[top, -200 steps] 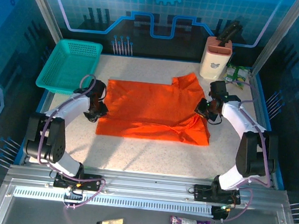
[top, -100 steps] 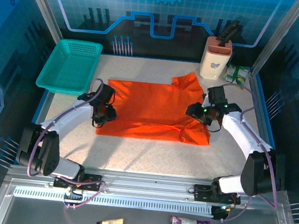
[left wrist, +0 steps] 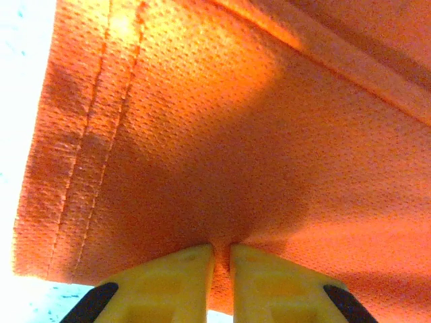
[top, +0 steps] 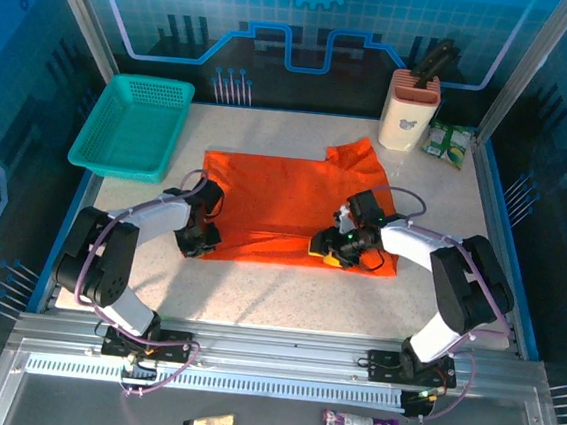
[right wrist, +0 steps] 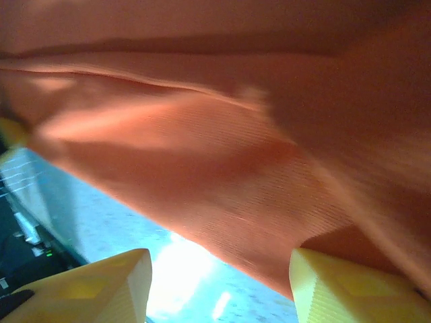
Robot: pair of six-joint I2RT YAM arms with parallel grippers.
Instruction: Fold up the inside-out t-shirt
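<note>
Speckled pale desk (top: 286,293), blue-panelled walls around. At the near hem of the orange fine-knit t-shirt (top: 275,197), spread flat mid-desk, the left end effector (left wrist: 221,257) pinches cloth, fingers almost together. The right end effector (right wrist: 219,272) gapes wide at the cloth's edge. A teal mesh basket (top: 131,123) sits at the far left corner.

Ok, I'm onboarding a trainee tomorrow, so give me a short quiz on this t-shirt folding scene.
1. True or false: the jaws of the right gripper stand apart.
2. The left gripper is shut on: A) a knife block B) the t-shirt C) nothing.
3. Fill in: the teal basket sits at the far ___ corner of the table.
Key: 1 true; 2 B; 3 left.
</note>
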